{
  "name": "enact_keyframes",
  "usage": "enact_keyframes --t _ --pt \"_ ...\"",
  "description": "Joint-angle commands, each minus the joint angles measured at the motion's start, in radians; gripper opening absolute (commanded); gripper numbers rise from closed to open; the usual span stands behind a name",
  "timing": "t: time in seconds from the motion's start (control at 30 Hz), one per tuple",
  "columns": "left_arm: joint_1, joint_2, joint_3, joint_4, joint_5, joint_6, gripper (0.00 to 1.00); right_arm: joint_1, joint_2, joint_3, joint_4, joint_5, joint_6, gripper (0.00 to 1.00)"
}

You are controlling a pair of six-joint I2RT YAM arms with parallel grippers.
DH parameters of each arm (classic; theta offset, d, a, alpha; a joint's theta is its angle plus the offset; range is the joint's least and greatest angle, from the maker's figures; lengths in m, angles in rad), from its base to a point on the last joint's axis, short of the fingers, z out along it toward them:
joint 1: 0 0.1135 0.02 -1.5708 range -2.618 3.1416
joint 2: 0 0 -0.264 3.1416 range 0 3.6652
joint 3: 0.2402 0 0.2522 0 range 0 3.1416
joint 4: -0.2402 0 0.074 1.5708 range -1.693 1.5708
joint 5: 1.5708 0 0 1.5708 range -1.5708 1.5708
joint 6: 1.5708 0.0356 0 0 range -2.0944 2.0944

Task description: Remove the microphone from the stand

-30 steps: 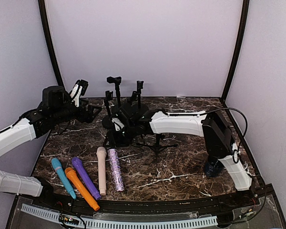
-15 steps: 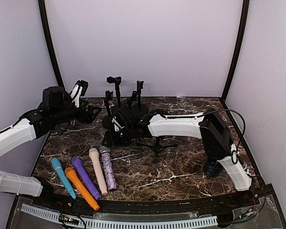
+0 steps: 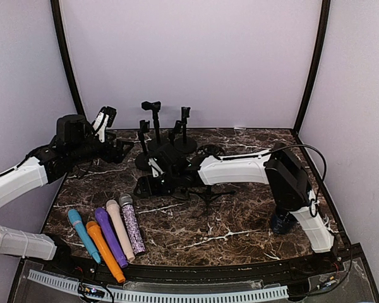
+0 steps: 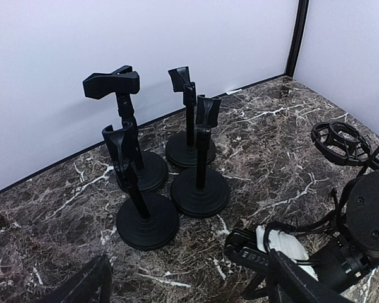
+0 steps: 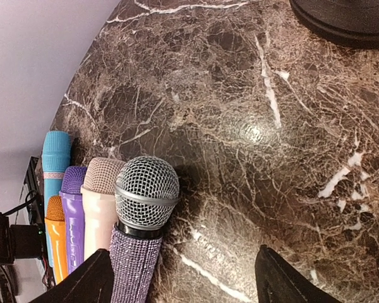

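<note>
Lying flat on the marble table (image 3: 240, 221), the glittery microphone (image 3: 131, 224) was off the stands (image 4: 196, 183), at the front left, touching the beige microphone (image 3: 119, 228); purple microphone (image 3: 110, 235), orange microphone (image 3: 107, 251) and blue microphone (image 3: 82, 232) lay alongside. Right gripper (image 3: 147, 185) hovered near its head, fingers spread wide, holding nothing. Left gripper (image 3: 121, 149) hung by the four stands, fingers apart, holding nothing.

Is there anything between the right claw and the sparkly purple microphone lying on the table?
Nothing visible does. The open right claw is close to the head of the sparkly purple microphone. The pink microphone lies beside it, not between them.
</note>
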Motion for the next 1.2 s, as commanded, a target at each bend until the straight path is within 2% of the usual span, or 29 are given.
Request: enact_keyframes --t 0.0,0.3,0.43,0.6,0.73,0.8,0.97,1.07,1.17 --pt "0.003 -0.040 0.000 0.014 -0.034 -0.001 0.86 0.007 -0.159 -0.052 0.123 -0.026 -0.109 0.82" --pt "0.002 -0.061 0.040 0.112 -0.037 -0.134 0.89 0.000 -0.433 -0.099 0.081 0.096 -0.358 0.98" --pt "0.002 0.073 0.127 0.087 0.001 -0.148 0.89 -0.056 -0.510 -0.107 0.029 0.124 -0.367 0.99" --pt "0.024 0.208 0.180 0.104 -0.013 -0.097 0.90 -0.212 -0.585 -0.210 0.043 0.115 -0.315 0.99" --pt "0.132 0.264 0.150 0.204 0.063 -0.125 0.90 -0.373 -0.642 -0.317 0.040 0.168 -0.304 0.99" --pt "0.232 0.277 0.101 0.298 0.122 -0.145 0.90 -0.452 -0.675 -0.387 0.054 0.187 -0.307 0.99" --pt "0.472 0.284 0.005 0.397 0.241 -0.210 0.90 -0.703 -0.755 -0.606 0.139 0.144 -0.279 0.99" --pt "0.617 0.266 -0.094 0.476 0.258 -0.232 0.90 -0.848 -0.796 -0.761 0.201 0.132 -0.272 0.99" --pt "0.693 0.244 -0.175 0.539 0.262 -0.239 0.90 -0.957 -0.863 -0.892 0.292 0.155 -0.286 0.99"
